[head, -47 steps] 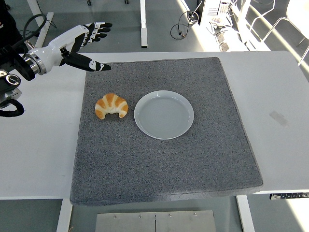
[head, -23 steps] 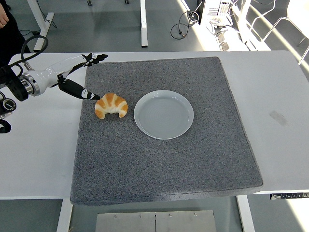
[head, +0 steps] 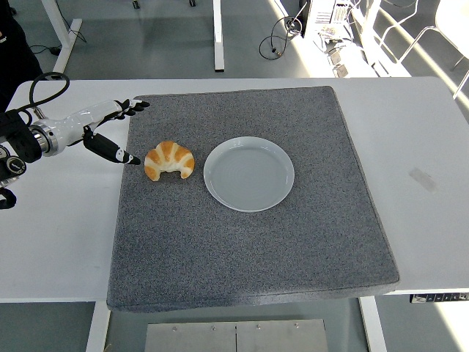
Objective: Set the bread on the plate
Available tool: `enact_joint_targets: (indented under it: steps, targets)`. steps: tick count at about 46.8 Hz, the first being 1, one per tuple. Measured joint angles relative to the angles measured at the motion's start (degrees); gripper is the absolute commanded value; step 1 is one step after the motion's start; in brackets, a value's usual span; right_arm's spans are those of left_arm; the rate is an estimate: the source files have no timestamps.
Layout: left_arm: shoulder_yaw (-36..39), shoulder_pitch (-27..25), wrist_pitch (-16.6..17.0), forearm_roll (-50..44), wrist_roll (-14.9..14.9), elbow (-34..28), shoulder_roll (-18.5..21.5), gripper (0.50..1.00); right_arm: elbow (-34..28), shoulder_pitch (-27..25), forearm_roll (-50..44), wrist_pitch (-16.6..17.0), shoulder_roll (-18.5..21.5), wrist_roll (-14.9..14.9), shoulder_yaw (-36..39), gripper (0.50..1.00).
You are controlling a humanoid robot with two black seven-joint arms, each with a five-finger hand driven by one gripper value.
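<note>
Left robot hand (head: 110, 132) is at the mat's left edge, fingers spread and holding nothing, thumb tip just short of the bread (head: 169, 159) to its right, so this looks like the reach-to-grasp step. The bread sits on the grey mat (head: 249, 257) on the tabletop (head: 58, 235), with the empty plate (head: 249, 174) just beyond it. Next: close around the bread, lift, carry right over the plate.

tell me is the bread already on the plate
No, the croissant lies on the grey mat just left of the empty white plate, not touching it.
</note>
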Motion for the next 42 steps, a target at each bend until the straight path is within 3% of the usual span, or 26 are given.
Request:
enact_joint_targets:
  steps: [5, 29, 42]
  targets:
    - [-0.17, 0.0, 0.0, -0.03, 2.13, 0.08, -0.37, 0.977, 0.0, 0.01, 0.0, 0.0, 0.0, 0.0, -0.01, 1.0]
    - [-0.15, 0.18, 0.35, 1.32, 2.99, 3.34, -7.0, 0.966, 0.0, -0.01, 0.0, 0.0, 0.0, 0.01, -0.02, 1.0]
    - [0.07, 1.31, 2.93, 9.48, 5.35, 4.17, -8.07, 0.965, 0.0, -0.03, 0.0, -0.01, 0.0, 0.01, -0.01, 1.0]
